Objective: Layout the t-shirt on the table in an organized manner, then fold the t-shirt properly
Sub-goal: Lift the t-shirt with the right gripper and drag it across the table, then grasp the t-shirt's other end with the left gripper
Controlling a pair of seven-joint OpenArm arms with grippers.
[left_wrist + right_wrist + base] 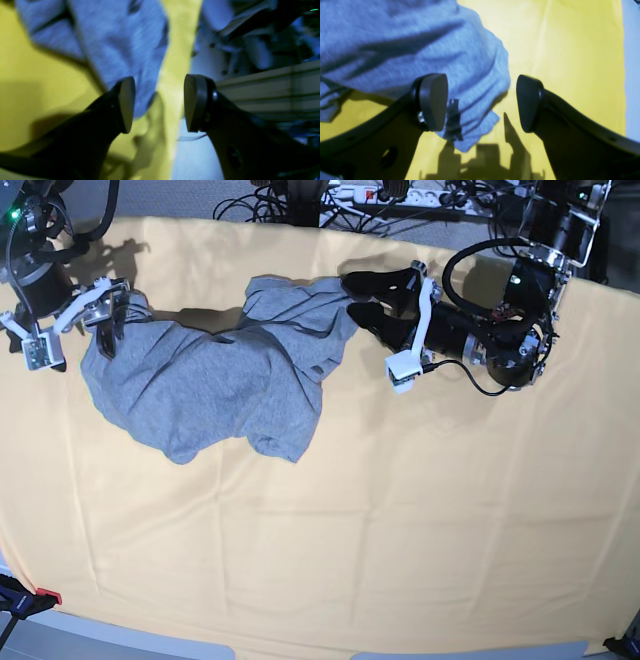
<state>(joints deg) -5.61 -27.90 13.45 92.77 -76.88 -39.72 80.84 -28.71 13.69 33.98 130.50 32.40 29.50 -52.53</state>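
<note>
We start from the worktop (400,530), a wide yellow-orange spread with most of its surface free below and to the sides of the cloth. On its far half lies the t-shirt (215,375), a grey heap bunched and wrinkled, stretched roughly between the two arms, with no sleeve or hem laid out that we can name for certain.

We judge the step in hand to be the laying out, barely begun: the garment is crumpled, so folding must wait.

The left gripper (360,298) hangs high at the shirt's far end, by the worktop's far edge. In its wrist view its jaws stand partly apart with only a tongue of grey cloth and yellow worktop between them; they hold nothing that we can see. The right gripper (108,315) sits at the opposite end of the heap, jaws spread wide and empty, a corner of fabric lying below the gap in its wrist view.

To do this well, we would have each arm take a single layer at an outer edge, not a thick bunch, then draw the two ends apart and toward the open middle of the worktop. Seizing doubled cloth risks dragging the heap whole.
</note>
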